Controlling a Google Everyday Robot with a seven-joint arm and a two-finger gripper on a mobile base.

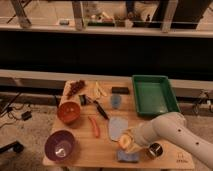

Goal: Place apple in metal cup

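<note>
My fingers (131, 140) are clamped on the apple (123, 143), lifted above the tabletop, front of its middle. The metal cup (154, 150) stands near, at the apple's four o'clock. Risk: the cup's mouth looks scarcely wider than the fruit, so an off-centre release could bounce it off the rim, or my forearm could knock the cup over. Wooden top, crowded: blue sponge (128, 157) at the apple's six o'clock, carrot (94, 126) at ten; dim room, dark wall behind.
</note>
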